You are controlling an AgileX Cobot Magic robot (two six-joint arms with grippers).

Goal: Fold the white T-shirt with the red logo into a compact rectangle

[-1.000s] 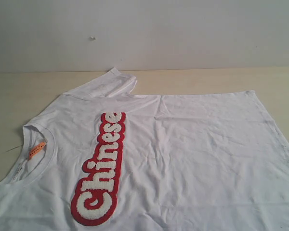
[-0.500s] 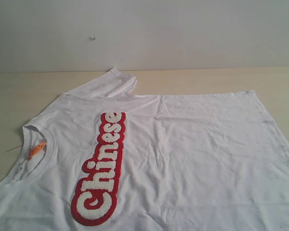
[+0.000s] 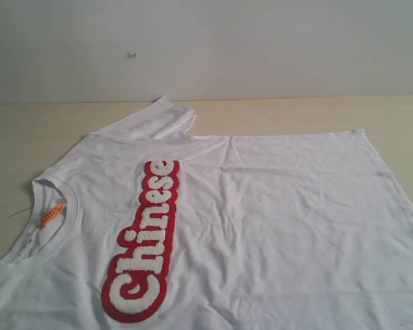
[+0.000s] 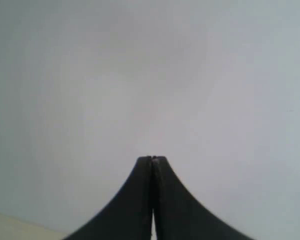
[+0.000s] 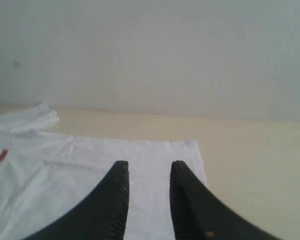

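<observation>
The white T-shirt (image 3: 261, 227) lies spread flat on the table, collar (image 3: 51, 220) with its orange tag at the left, hem to the right. The red logo (image 3: 146, 240) runs as a strip across the chest. One sleeve (image 3: 151, 120) is bunched at the far side. Neither gripper shows in the exterior view. In the left wrist view my left gripper (image 4: 152, 159) is shut with nothing in it, facing a blank grey wall. In the right wrist view my right gripper (image 5: 149, 167) stands open short of the white T-shirt's far hem corner, pointing level toward it, holding nothing.
The beige table (image 3: 296, 113) runs back to a pale grey wall (image 3: 261, 48). Bare tabletop (image 5: 250, 160) lies beyond the hem corner in the right wrist view. A strip of table edge (image 4: 10, 227) shows in the left wrist view.
</observation>
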